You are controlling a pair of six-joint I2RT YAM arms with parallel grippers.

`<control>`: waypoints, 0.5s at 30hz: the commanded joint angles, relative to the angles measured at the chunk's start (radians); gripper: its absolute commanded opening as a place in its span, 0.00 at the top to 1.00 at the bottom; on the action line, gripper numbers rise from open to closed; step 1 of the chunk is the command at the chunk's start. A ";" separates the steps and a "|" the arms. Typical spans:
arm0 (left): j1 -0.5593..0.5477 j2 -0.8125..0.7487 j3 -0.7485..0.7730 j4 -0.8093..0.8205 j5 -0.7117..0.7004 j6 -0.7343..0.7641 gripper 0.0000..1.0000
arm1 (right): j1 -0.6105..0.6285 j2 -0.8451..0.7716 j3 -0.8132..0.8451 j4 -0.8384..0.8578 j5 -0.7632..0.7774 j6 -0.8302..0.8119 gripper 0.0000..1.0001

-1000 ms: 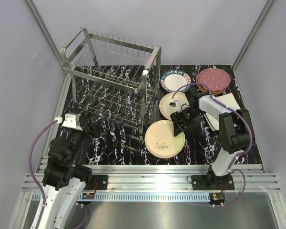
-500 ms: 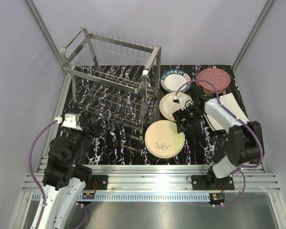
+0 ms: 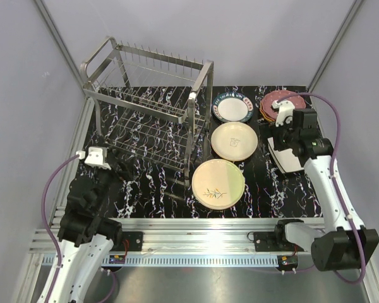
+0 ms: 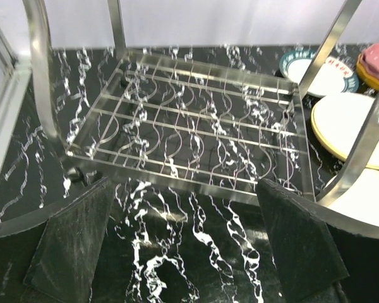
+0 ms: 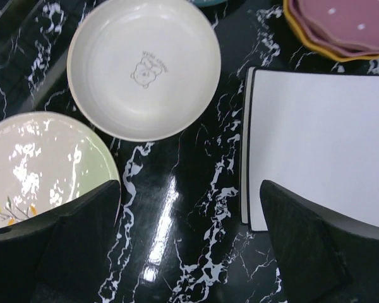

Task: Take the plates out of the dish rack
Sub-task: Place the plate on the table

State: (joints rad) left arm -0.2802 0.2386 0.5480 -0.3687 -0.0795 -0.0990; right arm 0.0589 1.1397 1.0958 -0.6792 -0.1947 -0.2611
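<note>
The counter (image 3: 145, 189) is a black slab veined with white like marble, glossy enough to catch a bright streak of light in the right wrist view. Along its near edge run ribbed aluminium rails (image 3: 202, 230), and nearer still lies a flat sheet of dull grey metal (image 3: 208, 284). Pale grey wall panels (image 3: 240, 38) close in the back and both sides, joined at the far corners by slanted metal posts (image 3: 54, 31). A light metal strip (image 4: 3, 107) borders the counter's left edge.
</note>
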 commanded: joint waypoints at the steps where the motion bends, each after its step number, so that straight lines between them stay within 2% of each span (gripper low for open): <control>1: 0.003 0.063 0.038 0.007 -0.035 -0.034 0.01 | 0.001 -0.075 0.003 0.124 0.083 0.100 0.00; 7: 0.004 0.165 0.056 -0.042 -0.118 -0.074 0.01 | -0.001 -0.152 -0.080 0.187 0.139 0.092 0.00; 11: 0.006 0.237 0.070 -0.052 -0.138 -0.091 0.01 | -0.002 -0.228 -0.142 0.224 0.106 0.050 0.00; 15: 0.009 0.251 0.066 -0.049 -0.186 -0.102 0.01 | -0.002 -0.242 -0.163 0.240 0.152 0.074 0.00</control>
State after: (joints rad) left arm -0.2798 0.4877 0.5674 -0.4377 -0.1974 -0.1768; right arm 0.0570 0.9150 0.9390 -0.5190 -0.0895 -0.1925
